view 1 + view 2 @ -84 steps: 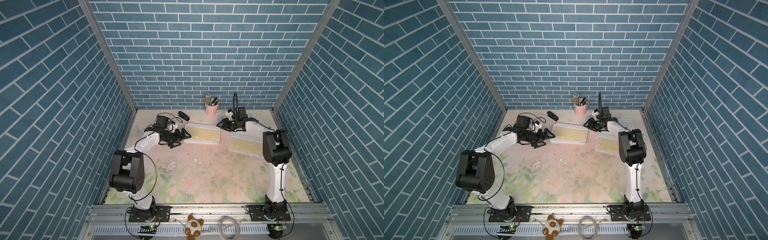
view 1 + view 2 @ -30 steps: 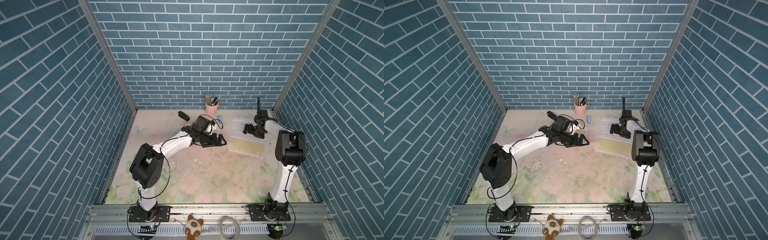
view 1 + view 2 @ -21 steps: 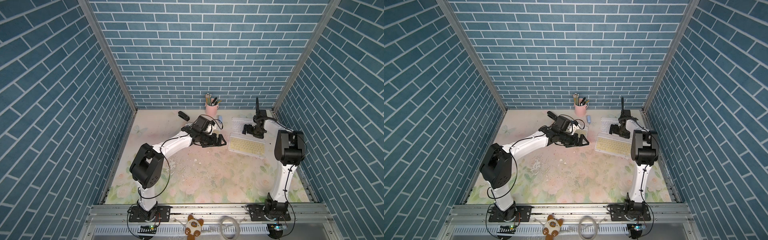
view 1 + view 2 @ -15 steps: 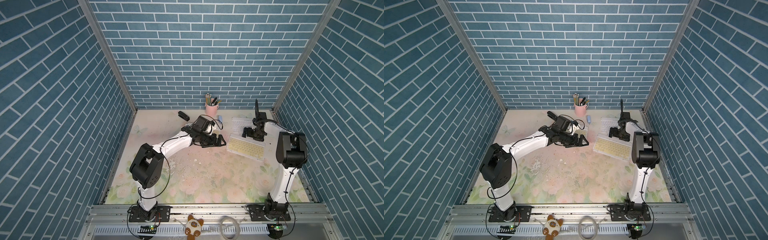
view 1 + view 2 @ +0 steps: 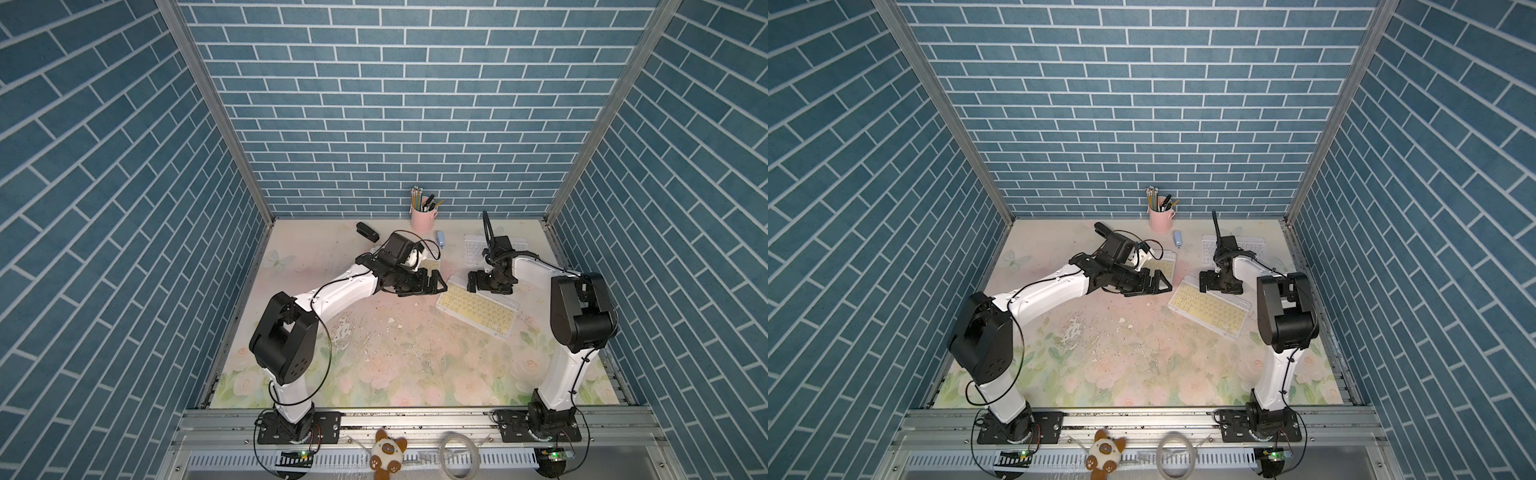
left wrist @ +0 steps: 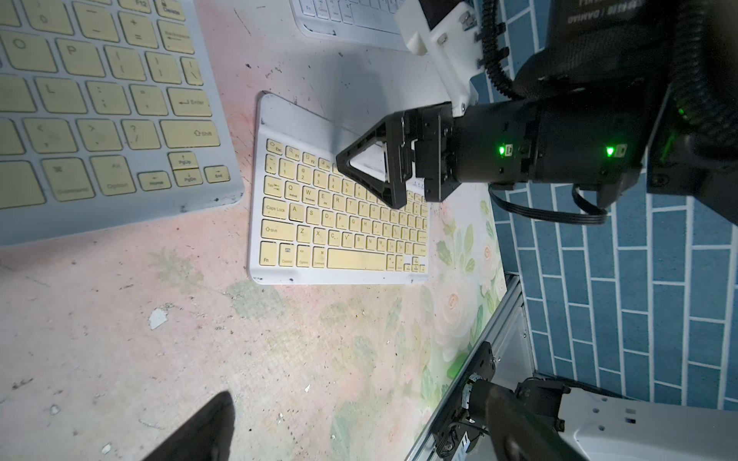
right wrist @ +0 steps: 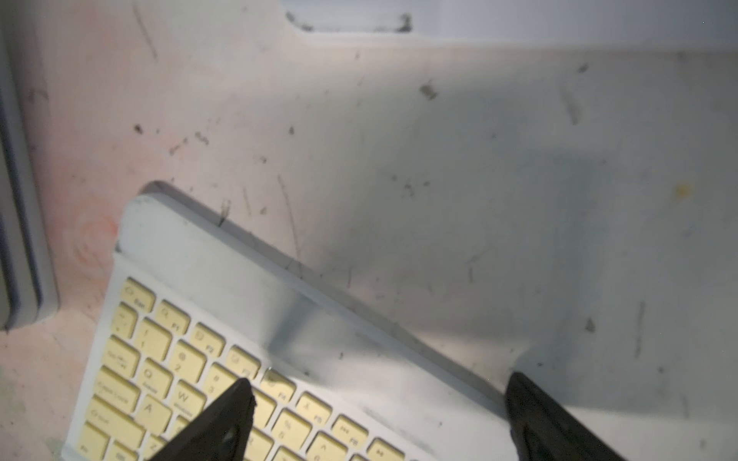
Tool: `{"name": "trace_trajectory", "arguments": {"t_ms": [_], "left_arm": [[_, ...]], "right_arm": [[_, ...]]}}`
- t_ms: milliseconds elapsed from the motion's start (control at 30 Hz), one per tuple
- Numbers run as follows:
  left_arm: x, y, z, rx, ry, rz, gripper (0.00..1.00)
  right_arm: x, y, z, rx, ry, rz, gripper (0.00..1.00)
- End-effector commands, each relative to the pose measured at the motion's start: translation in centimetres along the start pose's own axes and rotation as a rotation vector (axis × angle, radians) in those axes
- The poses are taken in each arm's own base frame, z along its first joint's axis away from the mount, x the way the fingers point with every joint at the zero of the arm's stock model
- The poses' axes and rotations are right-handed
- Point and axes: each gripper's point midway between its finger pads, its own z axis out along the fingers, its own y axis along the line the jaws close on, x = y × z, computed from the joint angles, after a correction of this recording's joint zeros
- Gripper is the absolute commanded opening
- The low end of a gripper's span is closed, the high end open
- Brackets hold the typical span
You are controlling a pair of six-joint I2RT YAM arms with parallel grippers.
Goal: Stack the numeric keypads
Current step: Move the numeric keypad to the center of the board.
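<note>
- Found angled yellow keypad (image 5: 478,309) (image 7: 239,339) nearer the front of the floral mat (image 5: 395,357) and turned more askew than a second earlier.
- Found right gripper (image 5: 474,282) (image 7: 379,383) likewise further forward and closer to the middle than a second earlier, clear of the white keypad (image 5: 473,249) at the back.
- Saw its jaws spread wide, clamped on nothing.
- Placed the angled keypad's plain back strip between those jaws in the right wrist view: one finger above the upper rows of yellow keys, the other past the back edge, above bare mat.
- Could not tell contact between either finger and the keypad.
- Found left gripper (image 5: 434,283) (image 5: 1160,286) almost as a second earlier, yet far from its place near the mat's left side almost three seconds back.
- Saw its jaws apart too, empty, pointed toward the angled keypad's short end, near it but short of touching in the left wrist view.
- Noted second yellow keypad (image 5: 1165,268) (image 6: 100,119) flat on top of another, partly hidden beneath the left arm in both top views, just beside the angled one with a strip of mat between.
- Noted only the angled and white keypads lying singly on the mat.
- Noted pink cup (image 5: 422,216) of pens against the back wall, black stapler (image 5: 368,232) and blue stick (image 5: 440,240) near it.
</note>
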Motion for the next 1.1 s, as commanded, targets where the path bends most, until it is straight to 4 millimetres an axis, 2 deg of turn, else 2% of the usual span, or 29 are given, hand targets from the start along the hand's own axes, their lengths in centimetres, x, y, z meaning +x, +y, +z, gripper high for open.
{"name": "trace_trajectory", "arguments": {"t_ms": [0, 133, 233, 333, 400, 567, 667, 767, 933, 1067], "left_arm": [[0.5, 0.7, -0.4, -0.011, 0.002, -0.008, 1.0], [1.0, 1.7, -0.2, -0.021, 0.014, -0.027, 1.0], [0.9, 2.3, 0.5, -0.032, 0.027, -0.033, 1.0], [0.5, 3.0, 1.2, -0.068, 0.041, -0.015, 1.0], [0.2, 3.5, 1.6, -0.099, 0.049, -0.002, 1.0], [-0.1, 4.9, 3.0, -0.164, 0.067, 0.023, 1.0], [0.3, 5.4, 4.2, -0.163, 0.086, 0.016, 1.0], [0.9, 5.8, 5.3, -0.17, 0.102, 0.019, 1.0], [1.2, 6.2, 6.9, -0.176, 0.108, 0.02, 1.0], [1.0, 6.9, 7.9, -0.184, 0.097, 0.007, 1.0]], "right_arm": [[3.6, 0.5, 0.1, 0.012, 0.086, -0.039, 0.98], [4.0, 0.7, -1.7, 0.001, 0.033, -0.017, 0.98], [3.1, 0.5, -4.5, 0.002, -0.064, 0.053, 0.98], [2.7, -0.8, -7.6, -0.018, -0.171, 0.228, 0.98], [4.0, -1.6, -8.5, -0.071, -0.201, 0.383, 0.98], [8.0, -4.4, -8.9, -0.086, -0.224, 0.601, 0.98], [9.4, -6.4, -8.6, -0.105, -0.249, 0.707, 0.98], [9.3, -7.1, -8.3, -0.193, -0.29, 0.779, 0.98], [8.7, -6.9, -6.6, -0.328, -0.315, 0.855, 0.97], [8.0, -7.0, -5.8, -0.422, -0.4, 0.912, 0.96]]}}
